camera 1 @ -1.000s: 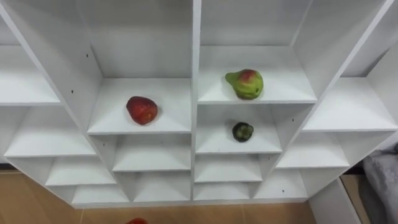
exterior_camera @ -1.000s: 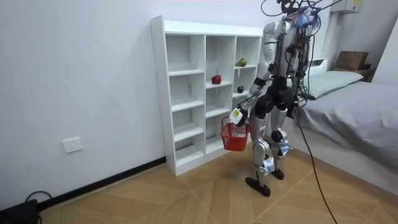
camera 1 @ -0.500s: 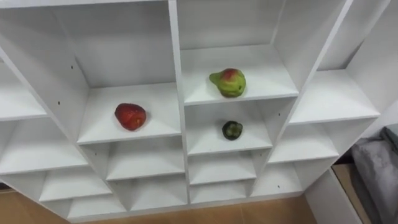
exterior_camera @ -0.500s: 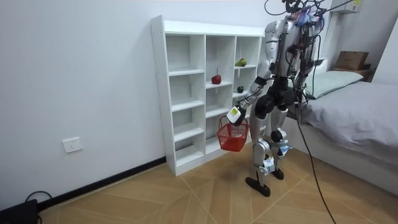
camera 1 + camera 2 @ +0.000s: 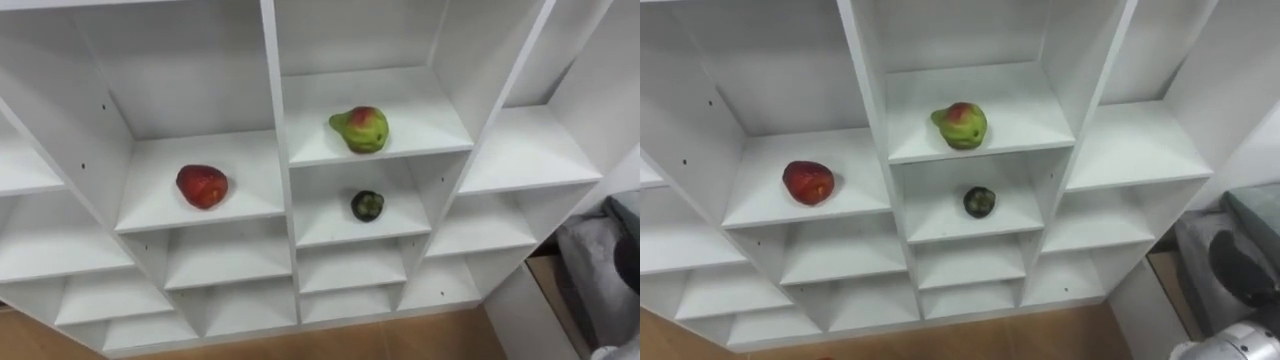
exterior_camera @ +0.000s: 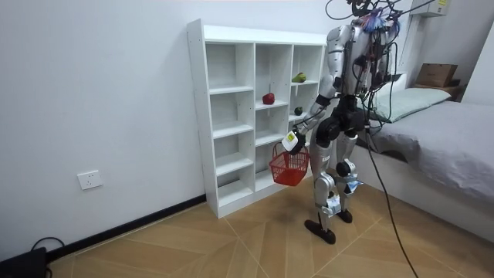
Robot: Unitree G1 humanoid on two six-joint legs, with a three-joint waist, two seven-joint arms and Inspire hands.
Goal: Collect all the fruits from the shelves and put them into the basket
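Note:
A red fruit point(image 5: 201, 186) lies on a middle shelf of the white closet point(image 5: 271, 110), left of the central divider. In the compartment to its right and one level up sits a green-and-red pear-like fruit point(image 5: 361, 128). Below that one rests a small dark green fruit point(image 5: 366, 205). In the room view I stand close in front of the closet point(image 6: 255, 108), facing it. My left hand point(image 6: 292, 141) is curled round the handle of a red basket point(image 6: 289, 166), which hangs at knee height beside the lower shelves.
The other compartments hold nothing. A bed point(image 6: 440, 131) with grey bedding stands to my right, its edge point(image 5: 600, 270) at the lower right of the eye view. Wooden floor point(image 6: 231, 239) stretches out to the room view's left.
The eye view has shifted, so the fruits sit further left in the picture. In the room view the basket has hardly moved.

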